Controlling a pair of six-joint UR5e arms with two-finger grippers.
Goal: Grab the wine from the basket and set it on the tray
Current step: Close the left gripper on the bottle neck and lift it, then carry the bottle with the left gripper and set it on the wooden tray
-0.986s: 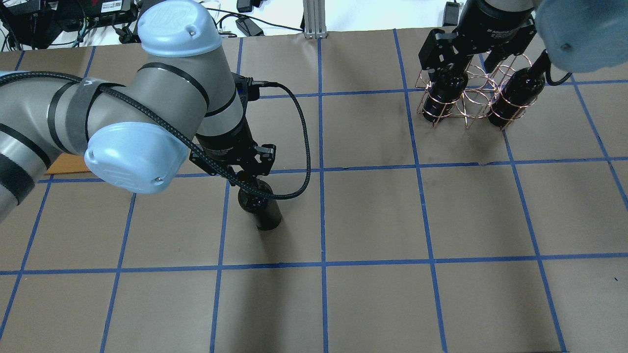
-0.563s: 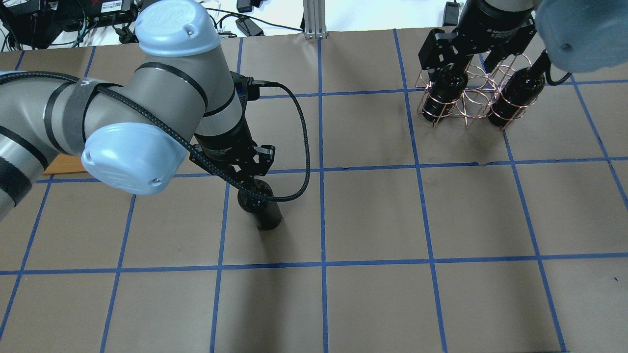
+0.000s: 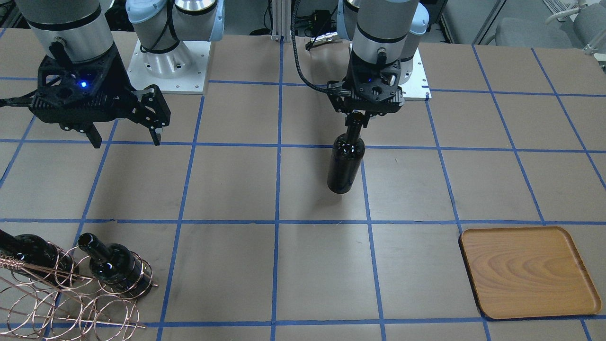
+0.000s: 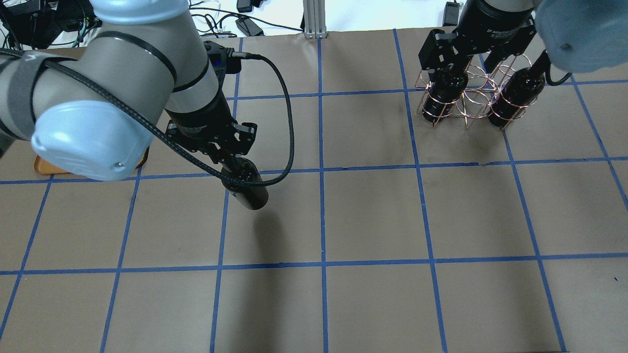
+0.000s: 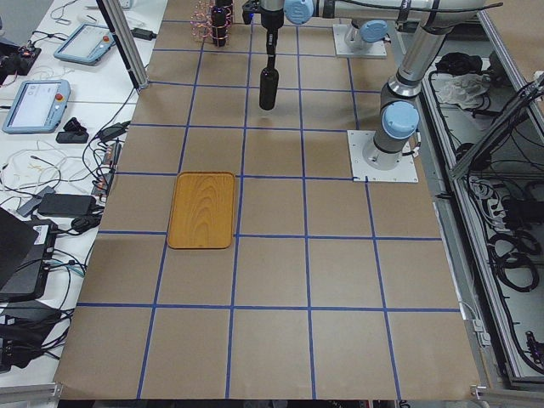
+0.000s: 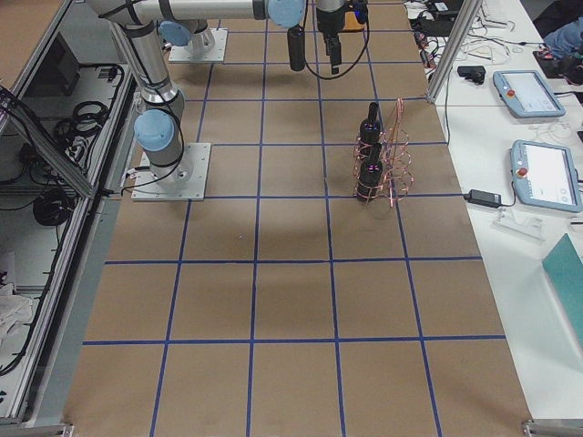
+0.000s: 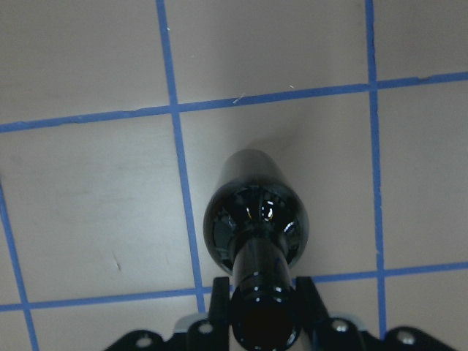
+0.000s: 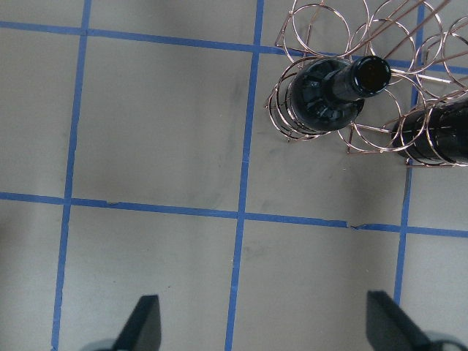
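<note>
My left gripper is shut on the neck of a near-black wine bottle and holds it upright near the table's middle. It also shows in the overhead view and the left wrist view. The wooden tray lies empty; in the overhead view only its corner peeks out under the left arm. My right gripper is open and empty, above the table near the copper wire basket. Two more bottles stay in the basket, also seen in the right wrist view.
The table is brown with a blue tape grid. An aluminium post stands at the far edge in the overhead view. Teach pendants and cables lie on the side bench beyond the basket.
My left arm has moved toward the overhead view's left and slightly farther away, carrying the bottle with it. The right arm and the basket have not moved.
</note>
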